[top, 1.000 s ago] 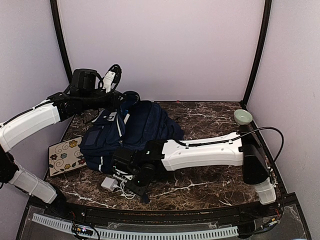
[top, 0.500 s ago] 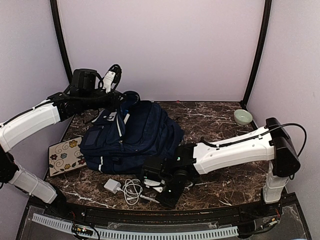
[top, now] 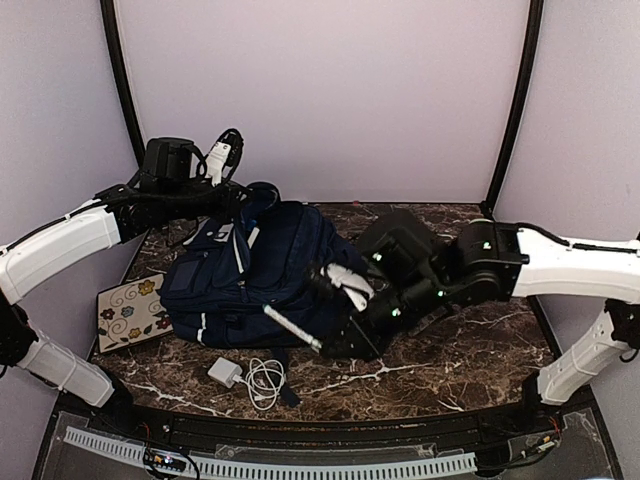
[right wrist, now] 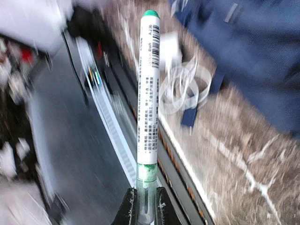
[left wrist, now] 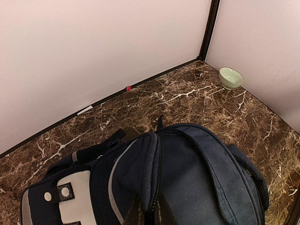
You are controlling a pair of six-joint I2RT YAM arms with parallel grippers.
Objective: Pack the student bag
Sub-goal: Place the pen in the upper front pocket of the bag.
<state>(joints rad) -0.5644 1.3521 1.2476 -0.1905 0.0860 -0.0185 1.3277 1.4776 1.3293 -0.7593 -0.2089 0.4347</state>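
Observation:
The student bag (top: pixel 285 262) is a dark navy backpack lying flat at the table's left centre, also seen in the left wrist view (left wrist: pixel 197 183) and, blurred, in the right wrist view (right wrist: pixel 253 56). At the bag's far top, my left gripper (top: pixel 252 203) is shut on the zipped fabric edge (left wrist: pixel 151 168) and pinches it upward. My right gripper (top: pixel 330 345) (right wrist: pixel 146 206) is shut on one end of a white marker pen (top: pixel 292 329) (right wrist: pixel 148 93). It holds the pen in the air at the bag's near right edge.
A white charger (top: pixel 222 371) (right wrist: pixel 171 42) and its coiled white cable (top: pixel 265 381) (right wrist: pixel 183 89) lie in front of the bag. A floral notebook (top: pixel 129 311) sits at the left edge. A pale green bowl (left wrist: pixel 231 77) stands in the far right corner.
My right arm has risen from the table by the cable and swung right, carrying the pen up to the bag's near edge. The left arm has stayed still.

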